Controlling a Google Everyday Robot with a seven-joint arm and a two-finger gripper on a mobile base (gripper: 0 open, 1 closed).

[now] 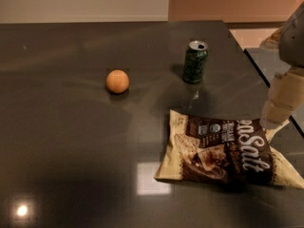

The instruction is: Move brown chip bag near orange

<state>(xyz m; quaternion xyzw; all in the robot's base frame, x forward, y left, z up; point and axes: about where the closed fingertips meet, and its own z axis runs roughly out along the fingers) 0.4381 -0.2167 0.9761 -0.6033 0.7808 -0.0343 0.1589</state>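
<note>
The brown chip bag (pixel 227 149) lies flat on the dark table at the lower right, dark brown front with cream edges and white script lettering. The orange (pixel 117 81) sits to the upper left of it, well apart, near the table's middle. My gripper (pixel 280 103) comes in from the right edge, cream-coloured, hanging just above the bag's upper right corner. It holds nothing that I can see.
A green soda can (pixel 195 61) stands upright behind the bag, to the right of the orange. The dark table (pixel 61 141) ends at the right near the arm, with a gap and another surface (pixel 268 61) beyond. Light reflections show on the tabletop at lower left.
</note>
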